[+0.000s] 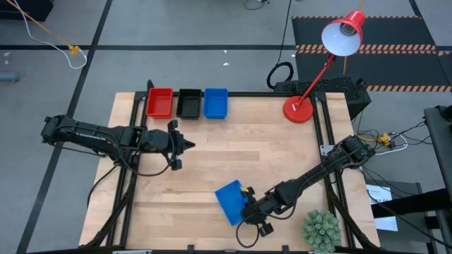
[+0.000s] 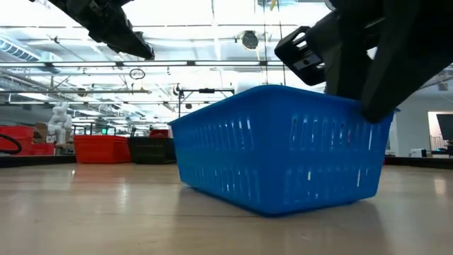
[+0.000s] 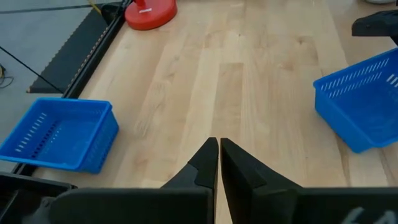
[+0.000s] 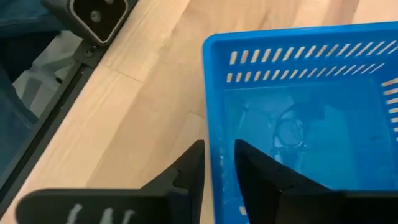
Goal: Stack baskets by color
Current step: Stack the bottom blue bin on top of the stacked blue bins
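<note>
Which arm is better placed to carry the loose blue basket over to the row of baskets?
Right. The right gripper already has its fingers on either side of the loose blue basket's wall, near the table's front edge. The left gripper is shut, empty, farther away.

Bright, even overhead light; ceiling lights (image 2: 212, 28) glare in the low view, wrist views softly blurred.

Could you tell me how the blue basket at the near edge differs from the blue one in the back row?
The near blue basket sits alone, skewed to the table edges, with the right gripper's fingers on either side of its wall. The back-row blue basket lies flat and square beside the black basket, untouched. Both are blue, slotted and alike in shape.
</note>
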Tool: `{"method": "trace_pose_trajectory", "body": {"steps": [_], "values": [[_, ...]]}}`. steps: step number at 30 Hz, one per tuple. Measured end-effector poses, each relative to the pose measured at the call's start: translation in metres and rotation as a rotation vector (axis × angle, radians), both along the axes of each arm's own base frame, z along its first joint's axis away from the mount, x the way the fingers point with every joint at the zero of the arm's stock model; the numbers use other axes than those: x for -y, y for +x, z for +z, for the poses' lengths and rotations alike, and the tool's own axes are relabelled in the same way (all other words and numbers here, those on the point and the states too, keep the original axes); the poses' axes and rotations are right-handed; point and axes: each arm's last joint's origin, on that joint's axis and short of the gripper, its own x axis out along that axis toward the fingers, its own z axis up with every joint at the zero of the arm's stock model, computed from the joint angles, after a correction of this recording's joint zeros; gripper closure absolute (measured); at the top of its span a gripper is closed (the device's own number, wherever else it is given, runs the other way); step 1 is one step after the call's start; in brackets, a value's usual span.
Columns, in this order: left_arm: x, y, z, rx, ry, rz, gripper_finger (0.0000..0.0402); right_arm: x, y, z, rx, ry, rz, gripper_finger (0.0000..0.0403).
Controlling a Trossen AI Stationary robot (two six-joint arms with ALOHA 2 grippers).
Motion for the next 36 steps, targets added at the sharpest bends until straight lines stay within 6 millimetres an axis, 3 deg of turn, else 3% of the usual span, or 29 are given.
{"method": "trace_pose_trajectory", "body": {"steps": [3,8,14,22,28,36], "values": [[0.000,0.000,0.001,0.003,0.013,-0.007,0.0380,0.002,0.001,0.000,0.003,-0.005,-0.001,0.0332],[0.000,0.001,0.002,0.019,0.036,-0.022,0.0380,0.005,0.003,0.000,0.007,-0.019,0.013,0.0391],[0.000,0.002,0.003,0.016,0.068,-0.042,0.0380,0.016,0.007,0.002,0.018,-0.034,0.002,0.0386],[0.000,0.002,0.002,0.003,0.117,-0.073,0.0380,0.043,0.014,0.020,0.070,-0.069,-0.035,0.0397],[0.000,0.002,0.002,-0.008,0.163,-0.102,0.0380,0.072,0.016,0.039,0.124,-0.129,-0.110,0.0399],[-0.003,0.002,0.003,-0.022,0.228,-0.098,0.0380,0.125,0.016,0.076,0.261,-0.271,-0.311,0.0400]]}}
